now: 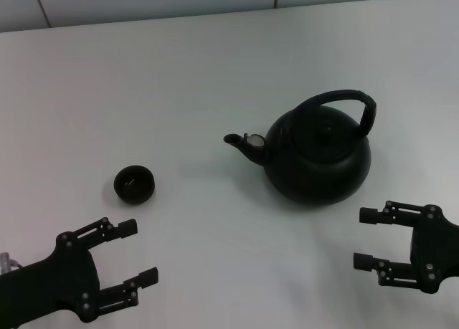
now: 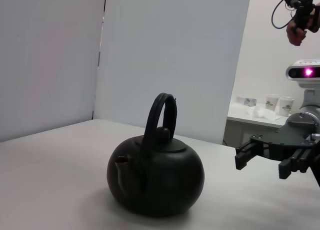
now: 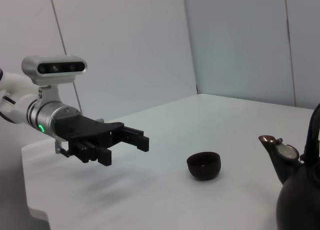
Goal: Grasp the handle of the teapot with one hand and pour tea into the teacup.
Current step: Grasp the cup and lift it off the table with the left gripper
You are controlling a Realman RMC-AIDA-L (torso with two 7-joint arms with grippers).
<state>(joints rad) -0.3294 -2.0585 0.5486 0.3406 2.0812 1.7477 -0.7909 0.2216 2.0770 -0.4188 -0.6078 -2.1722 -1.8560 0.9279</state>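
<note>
Teapot (image 1: 318,157) upright mid-surface, spout toward teacup (image 1: 134,183). Right gripper (image 1: 374,238) nearest, jaws spread, empty. Left gripper (image 1: 138,251) spread, empty. Judgement: approach handle (image 1: 343,102) from above, clamp arch top.

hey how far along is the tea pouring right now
Nothing looks done yet. The teapot stands upright on the table, its handle ungrasped. The teacup sits apart, off the spout's side. The left tool and right tool are both open near the table's front, holding nothing. Grasping, lifting and pouring all remain.
</note>
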